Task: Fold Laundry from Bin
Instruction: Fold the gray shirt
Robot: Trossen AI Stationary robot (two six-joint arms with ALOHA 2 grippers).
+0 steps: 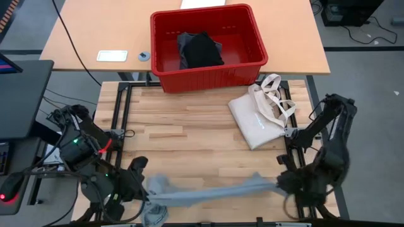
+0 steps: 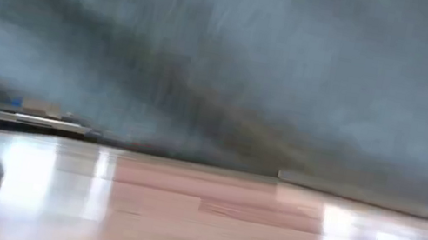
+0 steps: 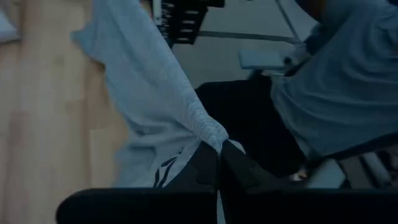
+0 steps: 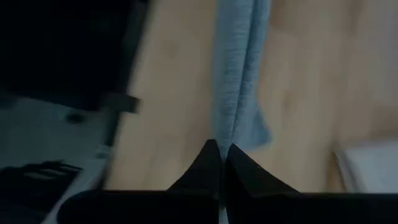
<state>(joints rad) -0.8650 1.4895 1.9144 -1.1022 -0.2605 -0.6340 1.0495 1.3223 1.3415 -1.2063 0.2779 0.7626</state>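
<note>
Stretching the grey T-shirt [image 1: 208, 191] along the desk's [image 1: 189, 132] near edge
My left tool [image 3: 219, 148] and right tool [image 4: 221, 148] are both clenching it; I'm judging even tension and level height matter for spreading flat.

Both arms [image 1: 88, 148] are dark, jointed and tubular, with black cables trailing off them. The left arm shows a small green light and a red mark. Each wrist carries two black, wedge-shaped fingers [image 4: 239, 168].

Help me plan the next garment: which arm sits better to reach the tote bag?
Right. The tote bag lies on the right gripper's side of the table. The left gripper is far across. Both are shut on the stretched grey shirt.
</note>
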